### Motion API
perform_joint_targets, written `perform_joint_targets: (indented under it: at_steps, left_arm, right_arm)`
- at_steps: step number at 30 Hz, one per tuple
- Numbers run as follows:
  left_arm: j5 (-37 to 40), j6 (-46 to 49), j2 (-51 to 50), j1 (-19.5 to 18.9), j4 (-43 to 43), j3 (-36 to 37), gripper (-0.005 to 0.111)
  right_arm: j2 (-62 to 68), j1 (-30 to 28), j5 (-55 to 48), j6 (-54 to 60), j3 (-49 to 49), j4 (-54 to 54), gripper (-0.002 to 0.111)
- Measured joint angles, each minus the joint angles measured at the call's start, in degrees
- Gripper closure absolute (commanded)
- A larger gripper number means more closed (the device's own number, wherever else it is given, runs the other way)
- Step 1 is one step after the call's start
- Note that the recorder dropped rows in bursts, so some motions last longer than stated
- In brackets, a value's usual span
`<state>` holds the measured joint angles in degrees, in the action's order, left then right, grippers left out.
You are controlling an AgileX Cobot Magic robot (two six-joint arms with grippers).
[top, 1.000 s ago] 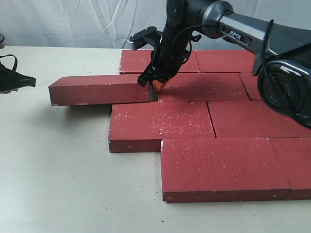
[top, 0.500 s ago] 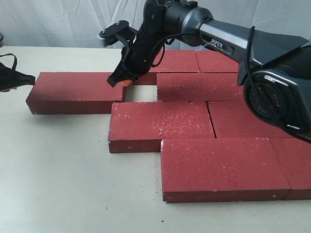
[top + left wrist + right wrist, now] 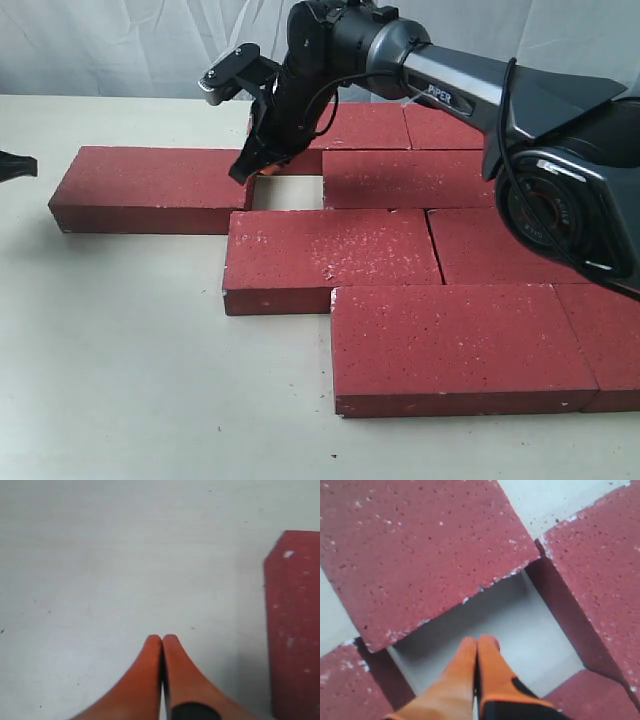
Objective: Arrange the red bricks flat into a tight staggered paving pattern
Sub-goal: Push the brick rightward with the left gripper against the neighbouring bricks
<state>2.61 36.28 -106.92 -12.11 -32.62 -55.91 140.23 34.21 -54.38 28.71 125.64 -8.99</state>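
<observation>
Several red bricks lie flat in staggered rows, among them a front brick (image 3: 455, 340) and a third-row brick (image 3: 325, 255). One loose red brick (image 3: 150, 185) lies apart on the left, leaving a bare gap (image 3: 288, 192) before the second-row brick (image 3: 415, 178). My right gripper (image 3: 243, 172) is shut and empty at the loose brick's right end. In the right wrist view its fingertips (image 3: 479, 642) hang over the gap beside that brick (image 3: 420, 545). My left gripper (image 3: 15, 165) is at the far left, shut (image 3: 162, 640) over bare table, with a brick end (image 3: 295, 625) nearby.
The pale table (image 3: 130, 380) spreads to the left and front of the bricks. A white cloth backdrop (image 3: 120, 45) hangs behind. The right arm's forearm hangs over the right side of the bricks.
The loose brick has slid left away from the second row, opening a gap. My right gripper moved left with it. The left gripper drew back toward the left edge.
</observation>
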Motion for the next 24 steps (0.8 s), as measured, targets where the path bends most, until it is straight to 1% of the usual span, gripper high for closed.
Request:
perform_joint_targets:
  at_steps: [3,8,18,24]
  left_arm:
    - [-1.8,0.0,-2.6,-0.6,-1.0,0.0,0.107]
    - [-0.3,0.0,-5.8,-0.3,-1.6,-2.1,0.107]
    - [0.2,0.0,-9.9,4.3,-1.7,-5.1,0.107]
    - [1.2,0.0,-9.9,5.7,-1.5,-5.5,0.107]
  right_arm:
    - [0.0,-0.1,-0.4,-0.2,0.0,3.1,0.109]
    - [0.0,-0.2,-0.4,-1.1,0.0,5.2,0.109]
    - [0.0,-1.1,-0.4,-1.5,0.0,5.4,0.109]
    - [0.0,-2.4,-0.9,-2.5,0.0,5.5,0.109]
